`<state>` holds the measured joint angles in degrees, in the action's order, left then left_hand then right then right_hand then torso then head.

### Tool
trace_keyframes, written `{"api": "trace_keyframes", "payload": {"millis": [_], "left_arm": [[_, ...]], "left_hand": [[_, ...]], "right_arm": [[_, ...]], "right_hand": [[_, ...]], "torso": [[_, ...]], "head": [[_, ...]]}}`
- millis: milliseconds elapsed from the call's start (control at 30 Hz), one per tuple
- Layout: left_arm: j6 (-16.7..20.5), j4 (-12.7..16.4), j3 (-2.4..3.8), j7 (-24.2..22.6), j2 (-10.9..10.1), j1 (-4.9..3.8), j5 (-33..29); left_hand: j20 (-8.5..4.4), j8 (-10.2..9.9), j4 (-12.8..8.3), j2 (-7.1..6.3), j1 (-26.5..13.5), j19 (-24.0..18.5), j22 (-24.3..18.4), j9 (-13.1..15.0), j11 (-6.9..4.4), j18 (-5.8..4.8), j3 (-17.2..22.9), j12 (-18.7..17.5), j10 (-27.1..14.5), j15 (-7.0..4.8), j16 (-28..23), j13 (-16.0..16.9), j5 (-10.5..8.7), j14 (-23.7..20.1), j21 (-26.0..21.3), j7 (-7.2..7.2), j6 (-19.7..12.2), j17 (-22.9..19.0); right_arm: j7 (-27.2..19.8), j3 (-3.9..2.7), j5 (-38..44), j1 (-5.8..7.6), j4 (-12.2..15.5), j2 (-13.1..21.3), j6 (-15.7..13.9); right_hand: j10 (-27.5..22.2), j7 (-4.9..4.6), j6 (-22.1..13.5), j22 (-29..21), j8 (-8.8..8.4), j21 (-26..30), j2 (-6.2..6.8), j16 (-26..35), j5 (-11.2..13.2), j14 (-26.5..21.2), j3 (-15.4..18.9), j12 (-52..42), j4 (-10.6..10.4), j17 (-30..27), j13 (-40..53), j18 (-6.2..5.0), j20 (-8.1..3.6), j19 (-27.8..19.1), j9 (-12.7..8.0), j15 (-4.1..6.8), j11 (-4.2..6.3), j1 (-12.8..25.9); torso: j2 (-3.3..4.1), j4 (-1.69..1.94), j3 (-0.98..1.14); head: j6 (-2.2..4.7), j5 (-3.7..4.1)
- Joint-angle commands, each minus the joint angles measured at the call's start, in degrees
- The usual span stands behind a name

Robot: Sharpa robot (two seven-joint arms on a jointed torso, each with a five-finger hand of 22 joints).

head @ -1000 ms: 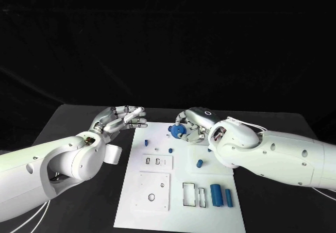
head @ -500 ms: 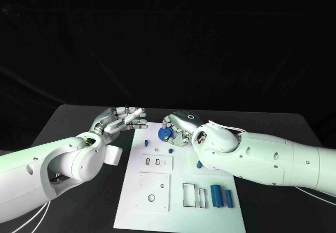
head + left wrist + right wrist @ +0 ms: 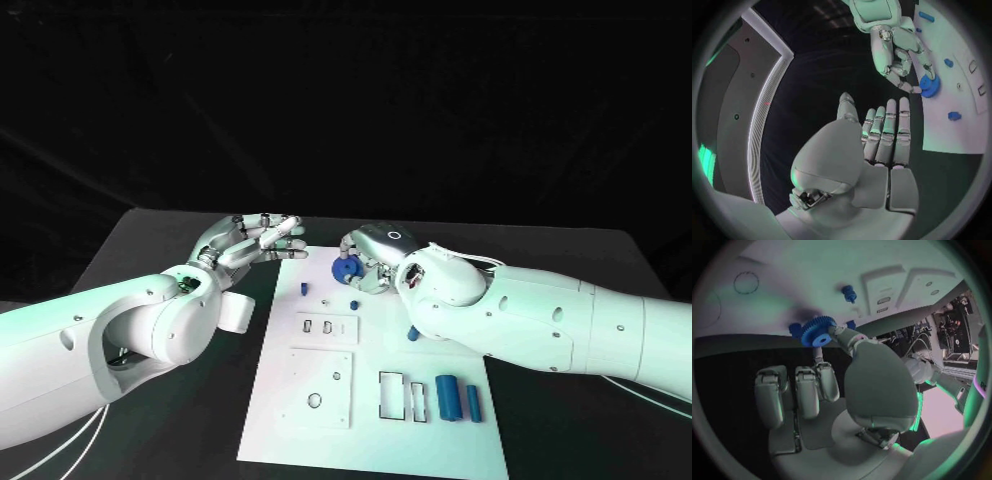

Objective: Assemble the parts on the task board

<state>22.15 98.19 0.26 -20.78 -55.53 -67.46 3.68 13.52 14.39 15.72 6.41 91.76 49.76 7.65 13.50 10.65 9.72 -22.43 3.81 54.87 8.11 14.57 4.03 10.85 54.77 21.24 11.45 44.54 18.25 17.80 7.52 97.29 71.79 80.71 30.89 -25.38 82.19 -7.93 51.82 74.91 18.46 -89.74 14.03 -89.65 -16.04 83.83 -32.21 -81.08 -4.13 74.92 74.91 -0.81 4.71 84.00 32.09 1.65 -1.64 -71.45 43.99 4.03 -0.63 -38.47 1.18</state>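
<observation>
The right hand (image 3: 378, 262) holds a blue gear (image 3: 343, 268) over the far end of the task board (image 3: 378, 440). The right wrist view shows the gear (image 3: 819, 331) pinched between fingertips, with the remaining fingers (image 3: 795, 390) curled toward the palm. The left hand (image 3: 248, 243) hovers just beside the board's far left corner; the left wrist view shows its fingers (image 3: 887, 132) extended side by side and holding nothing.

Risks from this position, as judgement:
- The gear is gripped at its toothed rim by fingertips only. A small slip may tilt it, so that its centre bore meets its seat off-axis and jams.
- A drop would likely send it rolling, since it is a round disc, possibly off the board onto the black table (image 3: 144, 260).
- The right forearm passes low over the board's right side. A sweep may disturb the small blue peg (image 3: 413, 334) near it.
- The left hand sits close to the right hand's working zone; contact between the two is possible if either shifts inward.

Materials and shapes: the gear is a matte blue toothed disc with a round central hole, apparently rigid plastic. The board is a flat white plate with raised rectangular panels, slots and round holes. Two blue cylinders (image 3: 449, 397) lie side by side at its near right. A small blue stud (image 3: 303, 291) stands near the far left. The hands are metallic silver; the arms are smooth white shells.
</observation>
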Motion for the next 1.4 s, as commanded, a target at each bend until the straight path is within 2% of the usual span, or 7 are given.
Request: {"api": "trace_keyframes", "payload": {"millis": [33,633,767,867,1033,1233,1400], "left_arm": [[-0.94,0.13,0.05,-0.28,0.06,-0.1,-0.11],[-0.96,0.12,0.05,-0.2,0.0,-0.1,-0.11],[-0.98,0.13,0.05,-0.19,0.0,-0.1,-0.11],[-0.98,0.13,0.05,-0.18,0.01,-0.1,-0.11],[-0.95,0.13,0.05,-0.16,-0.02,-0.1,-0.11],[-0.93,0.15,0.05,-0.13,-0.08,-0.11,-0.11],[-1.0,0.12,0.05,-0.13,-0.1,-0.11,-0.11]], "left_hand": [[0.39,-0.35,0.02,0.55,-0.18,-0.11,-0.08,0.06,0.06,0.47,-0.42,-0.25,-0.52,0.0,-0.2,-0.08,-0.31,-0.51,0.02,1.92,-0.24,0.06],[0.39,-0.35,0.02,0.55,-0.18,-0.11,-0.08,0.06,0.06,0.47,-0.42,-0.25,-0.52,0.0,-0.2,-0.08,-0.31,-0.51,0.02,1.92,-0.24,0.06],[0.39,-0.35,0.02,0.55,-0.18,-0.11,-0.08,0.06,0.06,0.47,-0.42,-0.25,-0.52,0.0,-0.2,-0.08,-0.31,-0.51,0.02,1.92,-0.24,0.06],[0.39,-0.35,0.02,0.55,-0.18,-0.11,-0.08,0.06,0.06,0.47,-0.42,-0.25,-0.52,0.0,-0.2,-0.08,-0.31,-0.51,0.02,1.92,-0.24,0.06],[0.39,-0.35,0.02,0.55,-0.18,-0.11,-0.08,0.06,0.06,0.47,-0.42,-0.25,-0.52,0.0,-0.2,-0.08,-0.31,-0.51,0.02,1.92,-0.24,0.06],[0.42,-0.29,-0.05,0.64,-0.11,-0.21,-0.14,0.21,0.07,0.46,-0.57,-0.19,-0.68,0.05,-0.38,-0.05,-0.35,-0.71,-0.04,1.93,-0.35,0.25],[0.42,-0.29,-0.05,0.64,-0.11,-0.21,-0.14,0.21,0.07,0.46,-0.57,-0.19,-0.68,0.05,-0.38,-0.05,-0.35,-0.71,-0.04,1.93,-0.35,0.25]], "right_arm": [[0.1,0.02,1.4,-0.04,-0.06,0.03,1.92],[-0.17,0.08,1.02,-0.16,-0.26,0.28,2.81],[-0.53,0.08,0.52,-0.18,-0.81,-0.13,2.45],[-0.79,0.09,0.14,-0.21,-1.15,-0.46,2.43],[-1.07,0.09,-0.47,-0.26,-1.51,-0.67,2.74],[-1.21,0.1,-1.64,-0.29,-1.12,0.09,2.69],[-1.26,0.1,-3.35,-0.29,0.69,2.18,1.61]], "right_hand": [[0.31,1.84,1.92,15.09,0.14,-0.26,-0.17,-0.35,0.4,6.17,-0.31,-0.02,-0.07,15.08,5.76,0.81,-0.32,6.0,0.01,0.35,0.01,0.42],[-0.29,1.7,1.65,15.09,-0.44,-0.26,0.25,-0.35,1.32,6.17,-0.34,0.72,-0.03,15.08,5.03,0.81,-0.27,6.0,-0.3,0.26,-0.1,1.14],[-2.21,-0.15,-3.91,15.09,-4.62,-0.26,1.22,-0.35,3.2,6.17,-0.24,2.96,0.06,15.08,2.89,0.81,0.72,6.0,-2.52,-1.05,-1.68,2.38],[-3.07,-1.06,-7.25,15.09,-6.79,-0.26,0.78,-0.35,5.74,6.17,2.9,3.77,-0.33,15.08,2.03,0.81,1.67,6.0,-4.31,-1.9,-2.59,2.35],[-3.4,-1.23,-7.22,15.09,-6.76,-0.26,-0.06,-0.35,6.0,6.17,6.89,3.97,-1.6,15.08,1.72,0.81,2.02,6.0,-5.34,-2.15,-2.8,1.85],[-3.18,-1.03,-6.17,15.09,-6.11,-0.26,-0.6,-0.35,5.37,6.17,8.47,3.67,-3.0,15.08,1.92,0.81,2.0,6.0,-5.7,-2.06,-2.65,2.01],[-2.75,-0.78,-5.19,15.09,-5.51,-0.26,-1.04,-0.35,4.02,6.17,9.0,3.18,-4.7,15.08,2.31,0.81,1.84,6.0,-5.99,-1.88,-2.44,2.8]], "torso": [[-0.05,-0.15,0.01],[-0.02,-0.13,0.0],[0.0,-0.12,-0.02],[0.03,0.0,0.01],[-0.01,-0.01,-0.03],[-0.04,-0.11,-0.03],[-0.06,-0.09,0.04]], "head": [[-0.06,-0.05],[0.0,0.0],[0.05,0.02],[0.06,0.05],[0.01,0.05],[0.01,-0.04],[0.07,-0.03]]}}
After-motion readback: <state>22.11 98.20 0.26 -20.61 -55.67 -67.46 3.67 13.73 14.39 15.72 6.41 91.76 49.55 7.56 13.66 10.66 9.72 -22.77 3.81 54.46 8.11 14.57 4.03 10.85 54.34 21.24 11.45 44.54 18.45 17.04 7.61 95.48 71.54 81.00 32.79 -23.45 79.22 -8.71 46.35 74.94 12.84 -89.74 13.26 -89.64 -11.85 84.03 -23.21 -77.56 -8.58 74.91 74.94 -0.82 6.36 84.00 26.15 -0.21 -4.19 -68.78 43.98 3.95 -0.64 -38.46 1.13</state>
